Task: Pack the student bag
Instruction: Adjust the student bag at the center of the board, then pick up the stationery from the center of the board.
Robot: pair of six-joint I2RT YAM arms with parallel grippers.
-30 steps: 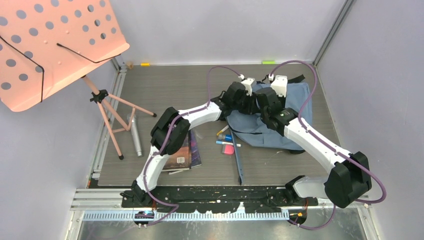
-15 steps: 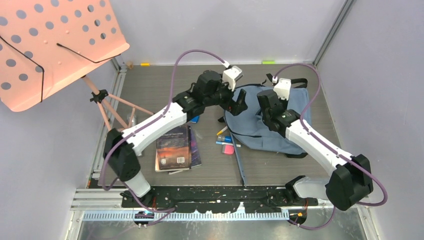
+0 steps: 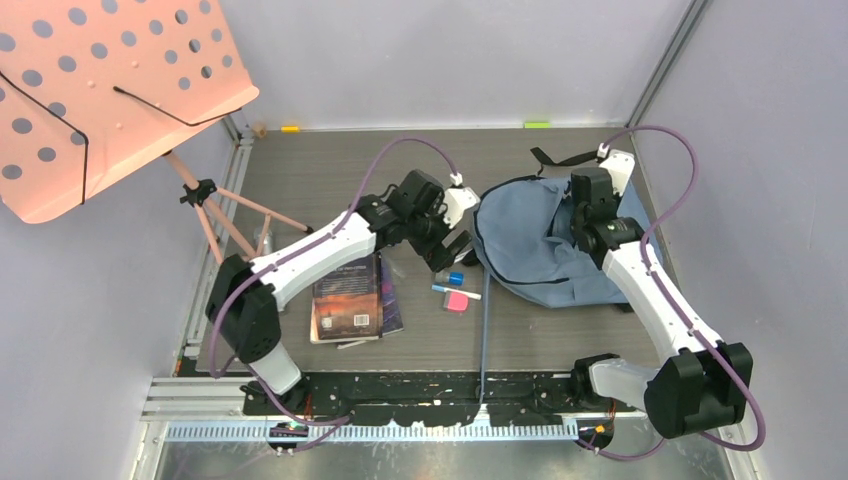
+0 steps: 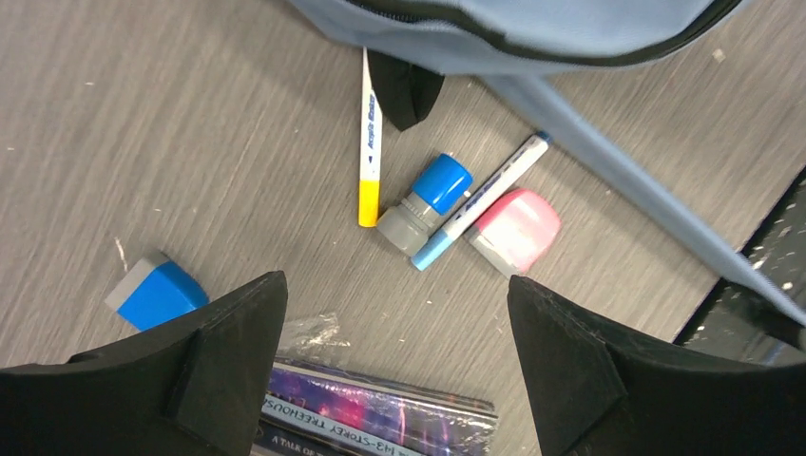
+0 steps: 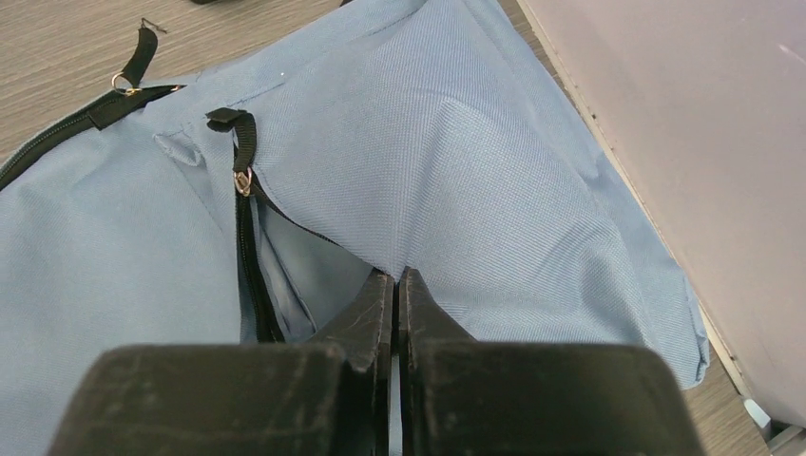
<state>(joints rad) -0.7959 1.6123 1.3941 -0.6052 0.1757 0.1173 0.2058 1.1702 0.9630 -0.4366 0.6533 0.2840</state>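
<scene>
Right wrist view: the right hand [image 5: 395, 281] is clenched on a fold of the large soft grey-blue fabric backpack [image 5: 475, 142] (far right of the grey bench [image 3: 330, 170]). The left hand [image 4: 394, 294] gapes wide and empty, its fingers cutting off the dark paperback books [image 4: 380, 413].

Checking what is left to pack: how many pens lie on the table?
2. The yellow-ended pen lies with its far end at the edge of the bag; the blue-ended pen lies between the blue-capped tube and the pink eraser. The bag may hide more.
</scene>
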